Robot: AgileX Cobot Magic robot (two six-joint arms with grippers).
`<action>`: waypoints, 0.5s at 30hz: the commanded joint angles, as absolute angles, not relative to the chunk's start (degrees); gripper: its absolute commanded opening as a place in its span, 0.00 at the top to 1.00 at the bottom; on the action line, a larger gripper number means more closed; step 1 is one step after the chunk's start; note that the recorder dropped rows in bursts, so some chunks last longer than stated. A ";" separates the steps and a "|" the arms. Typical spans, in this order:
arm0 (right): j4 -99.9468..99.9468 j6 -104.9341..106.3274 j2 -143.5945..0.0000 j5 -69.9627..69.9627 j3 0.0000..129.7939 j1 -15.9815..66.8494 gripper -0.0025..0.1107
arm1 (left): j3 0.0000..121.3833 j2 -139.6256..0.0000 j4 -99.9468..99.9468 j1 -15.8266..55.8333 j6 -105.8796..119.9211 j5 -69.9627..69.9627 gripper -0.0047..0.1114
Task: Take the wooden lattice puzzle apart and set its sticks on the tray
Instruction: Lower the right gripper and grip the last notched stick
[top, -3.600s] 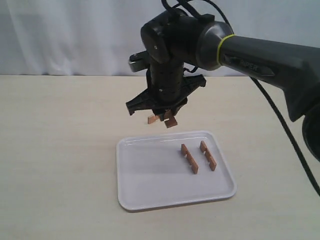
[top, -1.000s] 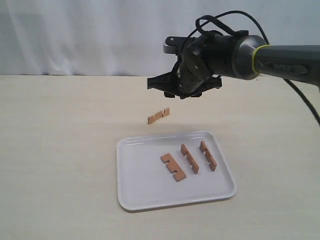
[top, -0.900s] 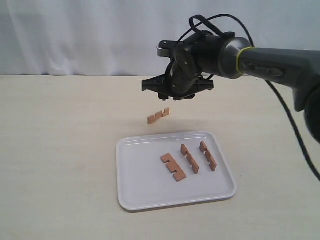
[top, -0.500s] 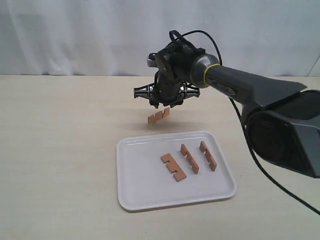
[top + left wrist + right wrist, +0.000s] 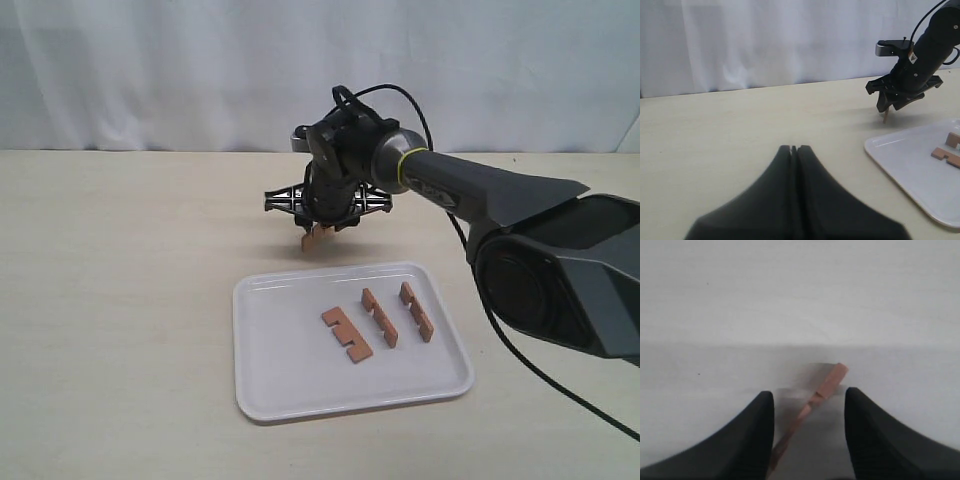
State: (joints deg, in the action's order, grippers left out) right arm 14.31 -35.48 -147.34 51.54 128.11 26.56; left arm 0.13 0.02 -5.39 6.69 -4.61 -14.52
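Jaws spread, the right gripper hangs astride the last stick, which lies on the table directly beneath it, seemingly placed for a pinch. With the puzzle apart, the other three sticks rest on the tray just beside the gripper. The left gripper, closed on nothing, sits well away.

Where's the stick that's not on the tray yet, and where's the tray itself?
stick off the tray point(image 5: 830, 382), right wrist view, its wide end.
tray point(image 5: 285, 360), exterior view, bare floor.
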 commanded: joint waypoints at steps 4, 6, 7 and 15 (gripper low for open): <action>14.12 -35.82 -147.27 51.98 128.59 26.58 0.60 | 0.00 0.00 -5.35 6.75 -4.79 -13.86 0.96; 14.12 -35.82 -147.27 52.74 128.59 26.58 0.60 | 0.00 0.00 -5.35 6.75 -4.79 -13.86 0.96; 14.12 -35.82 -147.27 53.02 128.59 26.58 0.60 | 0.00 0.00 -5.35 6.75 -4.79 -13.86 0.96; 14.12 -35.82 -149.11 55.00 128.59 26.68 0.62 | 0.00 0.00 -5.35 6.75 -4.79 -13.86 0.96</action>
State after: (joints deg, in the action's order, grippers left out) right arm 14.31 -35.63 -148.36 53.73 128.56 26.66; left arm 0.13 0.02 -5.39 6.69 -4.61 -14.52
